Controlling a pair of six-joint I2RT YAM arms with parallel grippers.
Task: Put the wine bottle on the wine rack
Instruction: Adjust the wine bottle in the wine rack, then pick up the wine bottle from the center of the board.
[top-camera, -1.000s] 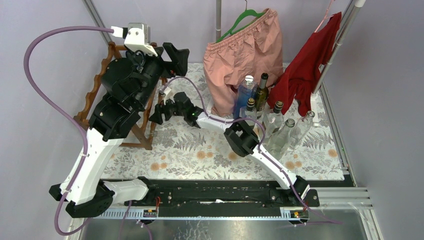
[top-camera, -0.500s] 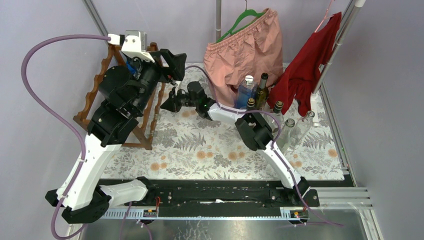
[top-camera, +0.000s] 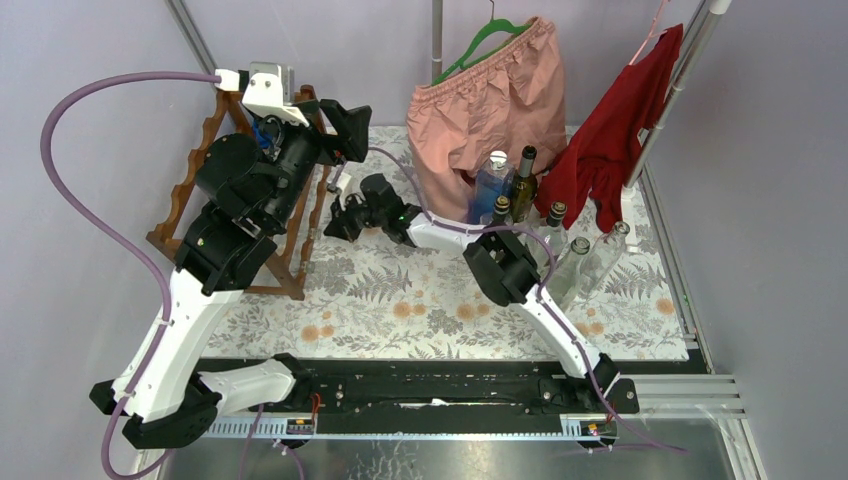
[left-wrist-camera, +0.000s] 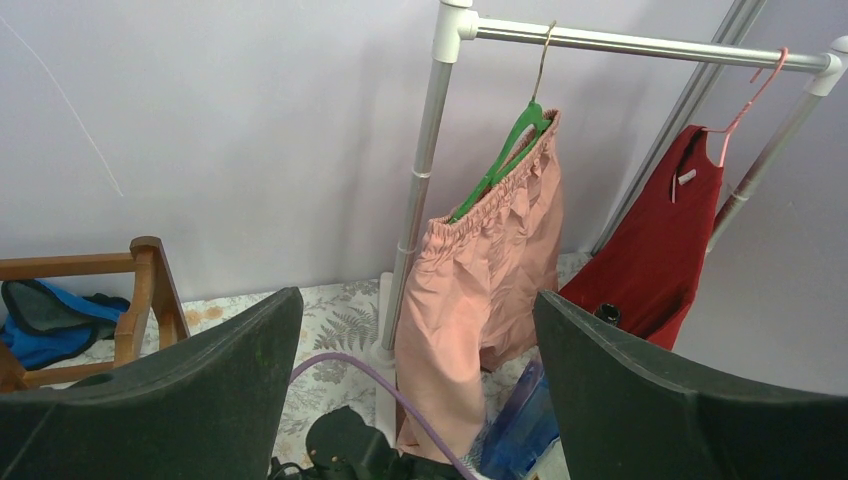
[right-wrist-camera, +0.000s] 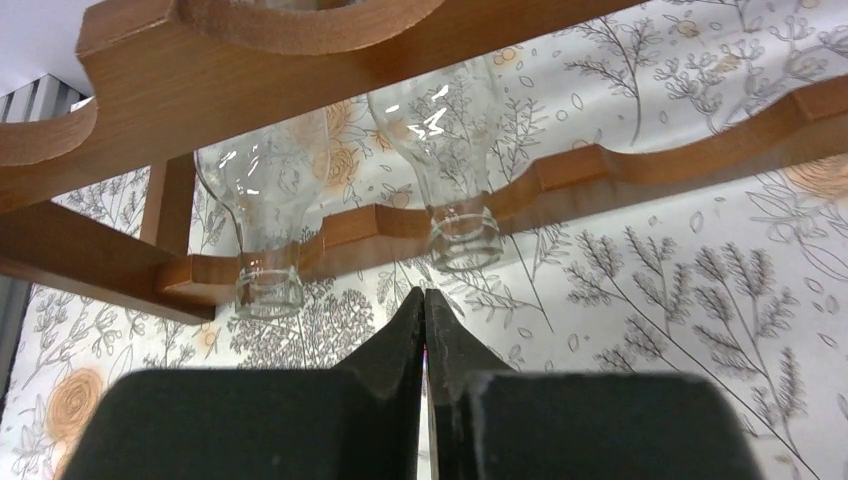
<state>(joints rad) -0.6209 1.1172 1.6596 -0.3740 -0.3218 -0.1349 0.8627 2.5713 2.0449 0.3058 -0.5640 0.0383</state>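
My right jaws are pressed flat together, the fingers (right-wrist-camera: 395, 345) meeting edge to edge with nothing pinched between them. Just past their tips, the right wrist view shows two clear glass bottles (right-wrist-camera: 268, 200) lying in the wine rack (right-wrist-camera: 300, 60). Each neck rests in a dip of a scalloped rail and each mouth points toward the camera. They lie side by side in neighbouring dips. I cannot tell which of the two is the bottle named in the task.

From above, the right arm (top-camera: 500, 270) reaches across to the rack's (top-camera: 183, 190) inner side, and its jaws sit low, just beside the frame. The rack stands at the back left of the desk, on the floral cloth (top-camera: 400, 300).

My left jaws are spread wide, the fingers (left-wrist-camera: 200, 380) well apart and holding nothing. They hang high over the rack and face the back wall.

Beyond them a pair of pink shorts (left-wrist-camera: 490, 270) on a green hanger (left-wrist-camera: 510, 150) and a red garment (left-wrist-camera: 660, 250) hang from a clothes rail (left-wrist-camera: 640, 45).

At the back right of the desk, under those clothes, stands a cluster of upright bottles (top-camera: 570, 265). Among them are a blue one (top-camera: 490, 185) and a dark green one (top-camera: 523, 180).
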